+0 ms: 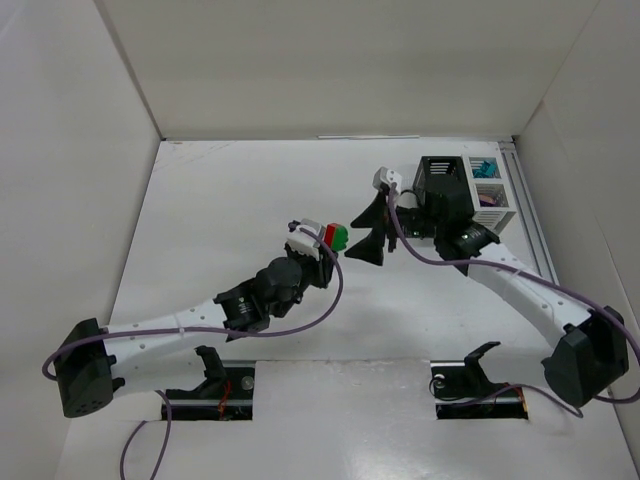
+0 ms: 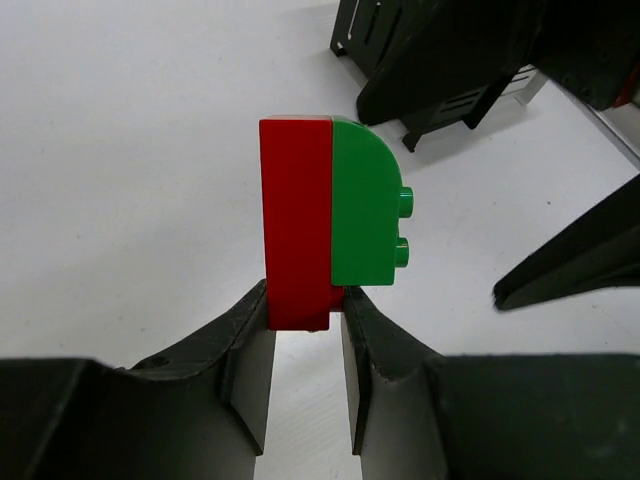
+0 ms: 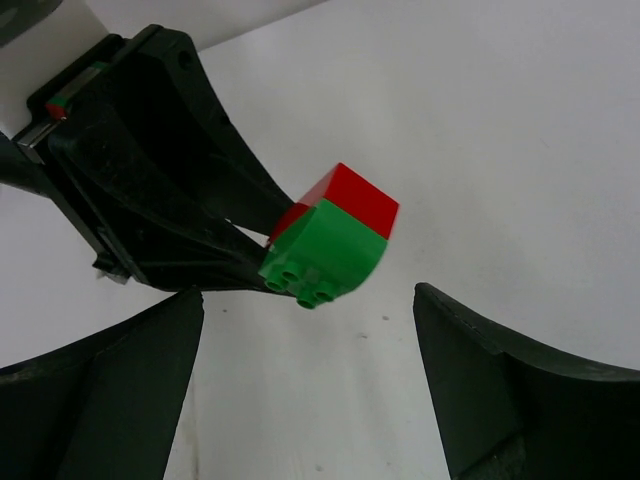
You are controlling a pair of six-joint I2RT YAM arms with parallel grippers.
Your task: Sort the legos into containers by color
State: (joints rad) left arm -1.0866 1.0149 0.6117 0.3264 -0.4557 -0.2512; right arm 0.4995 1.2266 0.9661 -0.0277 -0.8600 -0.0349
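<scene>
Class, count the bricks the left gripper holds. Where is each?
2. The red brick is clamped between the left gripper's fingers; the green brick is joined to its side. No third shows in either wrist view.

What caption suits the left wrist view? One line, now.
Left claw pinching a joined red brick and green brick over the white table.

No text, number, brand or sign reads in any view. Red brick [image 2: 295, 240] and green brick [image 2: 365, 205] faces plain. Containers [image 1: 488, 181] too small to check.
</scene>
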